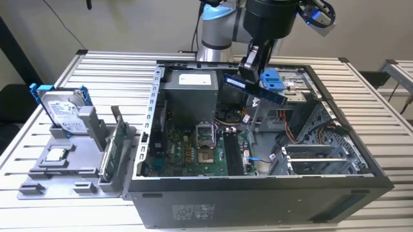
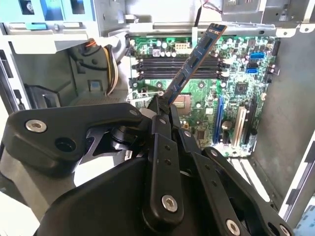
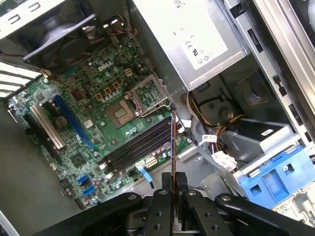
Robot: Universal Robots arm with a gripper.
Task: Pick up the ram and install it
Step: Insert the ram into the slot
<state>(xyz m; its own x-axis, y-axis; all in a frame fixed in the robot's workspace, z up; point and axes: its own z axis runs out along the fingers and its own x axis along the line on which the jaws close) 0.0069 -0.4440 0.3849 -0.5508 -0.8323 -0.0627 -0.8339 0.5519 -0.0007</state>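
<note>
Holding the ram near its middle in the gripper, pinching narrow onto it, high over the open computer case in the exterior view. Hanging it tilted there, sloping down toward the exterior view's right, well clear of the motherboard on the case floor. Passing it in front of a blue bracket near the case's far wall and covering part of that bracket.

Reaching out of the exterior view at the top with the arm, cutting off part of it above the wrist.

Showing the ram in the second wrist view as a long dark strip sticking out from between the black gripper links, crossing the row of black memory slots without sitting in any of them. Showing it edge-on in the first wrist view as a thin line, making its chips impossible to see there. Blocking much of both wrist views with those links and hiding the exact spot where the fingertips are meeting the stick's middle.

Leaving a silver hard drive and a green circuit board standing on a grey tray on the slatted table, at the exterior view's left, beside the case and well apart from the gripper.
</note>
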